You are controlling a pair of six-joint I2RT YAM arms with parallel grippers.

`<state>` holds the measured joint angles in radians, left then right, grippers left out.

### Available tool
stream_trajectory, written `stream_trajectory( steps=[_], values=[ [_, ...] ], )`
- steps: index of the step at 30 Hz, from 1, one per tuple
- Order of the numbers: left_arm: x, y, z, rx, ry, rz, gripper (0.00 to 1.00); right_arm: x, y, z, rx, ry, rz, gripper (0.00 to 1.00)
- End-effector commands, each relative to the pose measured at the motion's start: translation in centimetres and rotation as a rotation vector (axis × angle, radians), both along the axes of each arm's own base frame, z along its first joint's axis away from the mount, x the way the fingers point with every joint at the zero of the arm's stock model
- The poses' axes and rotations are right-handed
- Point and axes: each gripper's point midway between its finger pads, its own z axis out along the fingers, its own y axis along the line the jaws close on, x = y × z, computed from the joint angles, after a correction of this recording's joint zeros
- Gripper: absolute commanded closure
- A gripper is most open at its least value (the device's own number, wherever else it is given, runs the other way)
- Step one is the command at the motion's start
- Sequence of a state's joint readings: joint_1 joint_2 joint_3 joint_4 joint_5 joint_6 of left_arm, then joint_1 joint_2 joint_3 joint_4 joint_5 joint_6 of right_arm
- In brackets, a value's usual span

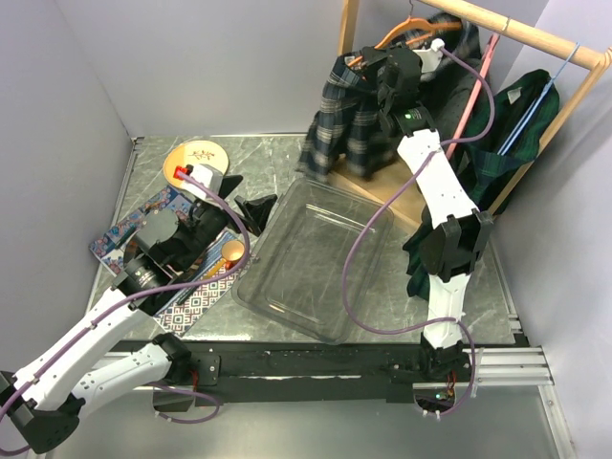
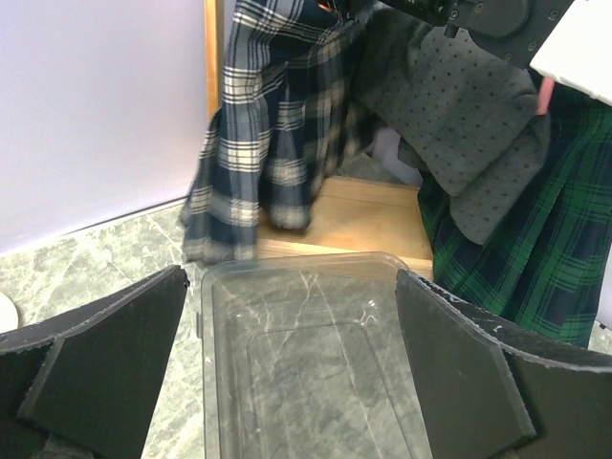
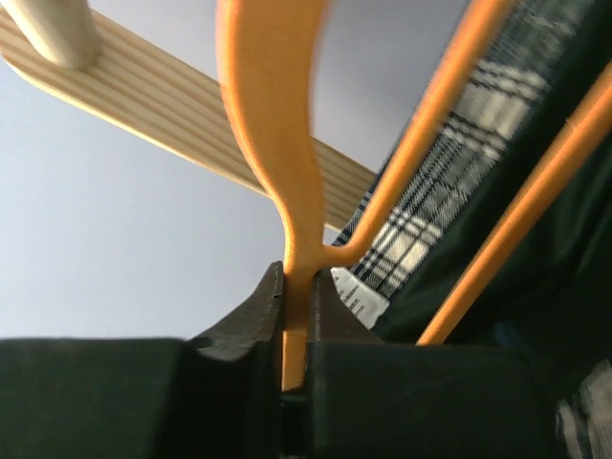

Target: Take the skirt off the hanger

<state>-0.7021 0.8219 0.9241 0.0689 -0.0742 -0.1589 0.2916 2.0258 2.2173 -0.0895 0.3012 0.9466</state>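
Note:
A navy and white plaid skirt point(image 1: 337, 124) hangs from an orange hanger point(image 1: 405, 34) at the left end of the wooden rack. My right gripper point(image 1: 371, 59) is raised to the hanger's end. In the right wrist view the gripper point(image 3: 298, 287) is shut on the hanger's orange stem point(image 3: 270, 143), with the plaid skirt point(image 3: 421, 222) and its white label just behind. My left gripper point(image 1: 251, 208) is held high above the table, left of the bin. Its jaws point(image 2: 292, 277) stand wide open with nothing between them, facing the skirt point(image 2: 258, 143).
A clear plastic bin point(image 1: 316, 253) lies in the table's middle, below the rack. A grey dotted garment point(image 2: 459, 105) and green plaid skirts point(image 1: 512, 124) hang further right on the rail point(image 1: 521, 31). A round plate point(image 1: 199, 161) and patterned mats point(image 1: 134, 229) lie at the left.

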Motion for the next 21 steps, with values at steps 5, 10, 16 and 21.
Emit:
stream_trajectory(
  steps=[5,10,16,21],
  values=[
    [-0.1,-0.4,1.1,-0.013,-0.039,-0.015,0.03,-6.1,-1.4,13.6,-0.041,-0.353,0.023,1.0],
    [0.0,-0.3,1.0,-0.011,-0.042,-0.008,0.03,-8.1,-1.2,15.2,-0.05,-0.393,0.062,1.0],
    [0.0,-0.1,1.0,-0.017,-0.037,-0.002,0.03,-9.7,-0.6,15.6,-0.045,-0.393,0.119,1.0],
    [-0.8,-0.2,1.5,0.022,-0.095,-0.035,0.03,-11.6,0.9,14.9,0.0,-0.334,0.232,1.0]
  ],
)
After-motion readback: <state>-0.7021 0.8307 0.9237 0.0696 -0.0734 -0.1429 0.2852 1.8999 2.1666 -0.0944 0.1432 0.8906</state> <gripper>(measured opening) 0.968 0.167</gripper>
